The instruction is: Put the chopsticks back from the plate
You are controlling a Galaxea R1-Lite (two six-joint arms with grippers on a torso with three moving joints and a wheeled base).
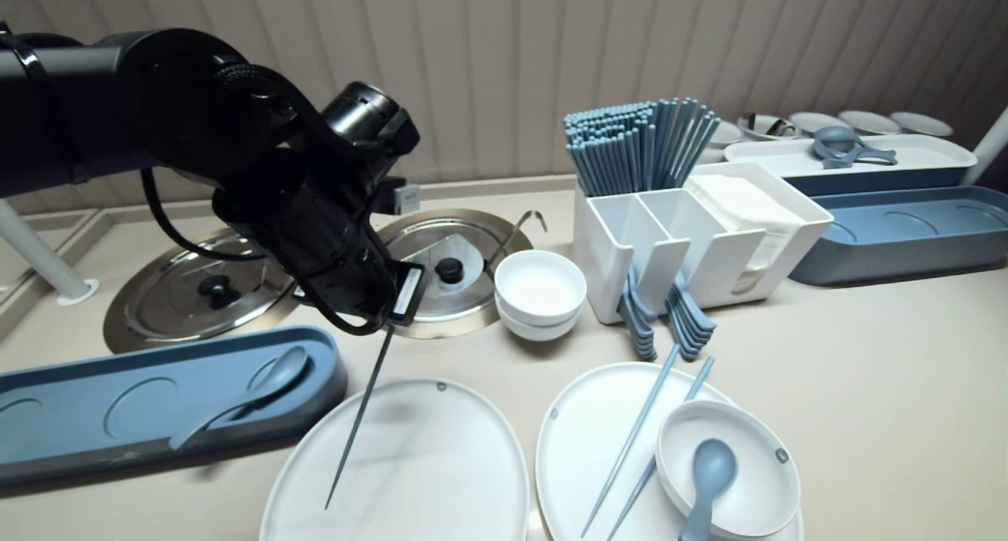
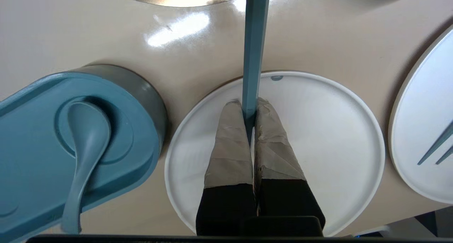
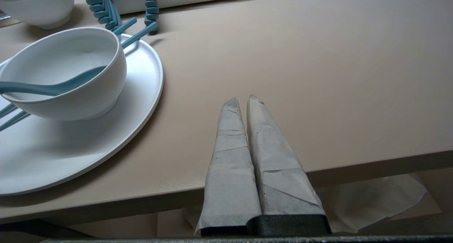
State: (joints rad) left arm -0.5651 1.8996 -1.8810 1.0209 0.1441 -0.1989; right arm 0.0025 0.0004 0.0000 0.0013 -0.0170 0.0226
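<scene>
My left gripper [image 2: 249, 103] is shut on one end of a blue chopstick [image 2: 254, 41]. In the head view this chopstick [image 1: 358, 423] slants down from the left gripper [image 1: 391, 324] over an empty white round plate [image 1: 441, 462], with its tip low above the plate. Under the fingers in the left wrist view lies the same plate [image 2: 318, 129]. A blue tray [image 1: 94, 407] to the left holds a blue spoon [image 1: 260, 387]. My right gripper [image 3: 241, 98] is shut on nothing, at the table's front edge beside the right plate [image 3: 88, 144].
The right plate [image 1: 583, 431] carries a white bowl [image 1: 756, 478] with a spoon [image 1: 709, 470], and two chopsticks [image 1: 638, 439]. Behind stand stacked white bowls [image 1: 539, 293], a white caddy [image 1: 709, 234] with dozens of chopsticks [image 1: 638, 143], and two steel lids [image 1: 197, 289].
</scene>
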